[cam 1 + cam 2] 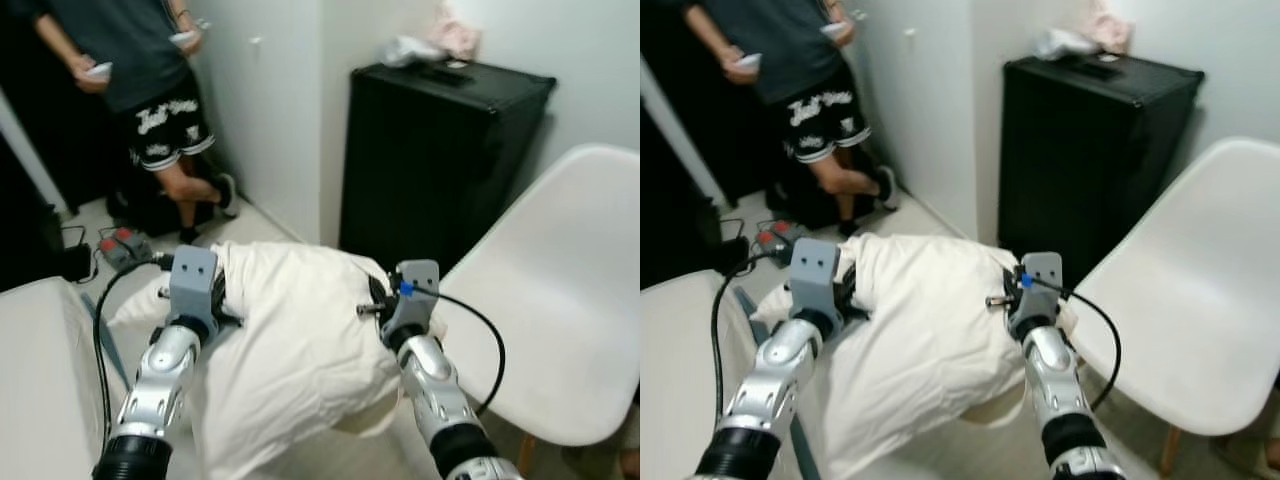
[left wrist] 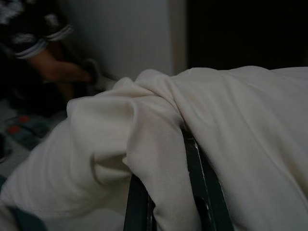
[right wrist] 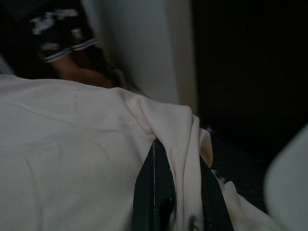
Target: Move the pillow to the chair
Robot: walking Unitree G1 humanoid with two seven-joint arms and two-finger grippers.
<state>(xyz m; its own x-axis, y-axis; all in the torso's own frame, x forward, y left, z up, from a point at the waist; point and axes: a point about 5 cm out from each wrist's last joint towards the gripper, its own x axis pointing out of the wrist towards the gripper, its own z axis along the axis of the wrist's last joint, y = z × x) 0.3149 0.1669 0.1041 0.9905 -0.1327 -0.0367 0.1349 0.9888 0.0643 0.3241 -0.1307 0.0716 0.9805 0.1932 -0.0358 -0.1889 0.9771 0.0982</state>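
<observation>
A cream pillow (image 1: pixel 300 340) hangs in the air between my two arms, its lower part sagging toward me. My left gripper (image 1: pixel 218 292) is shut on the pillow's left edge, with fabric (image 2: pixel 159 159) bunched between its black fingers (image 2: pixel 207 192). Pinching a fold of the cloth (image 3: pixel 185 139) at the pillow's right corner, my right gripper (image 1: pixel 378 298) is shut on it. The white shell chair (image 1: pixel 560 300) stands just to the right, its seat close beside the right gripper and a little lower than the pillow.
A black cabinet (image 1: pixel 440 150) with cloths on top stands against the wall behind the pillow. A person (image 1: pixel 140 90) stands at the far left by a white wall corner (image 1: pixel 290 120), holding controllers. Cables and a power strip (image 1: pixel 115 245) lie on the floor. A white surface (image 1: pixel 40 370) sits at my left.
</observation>
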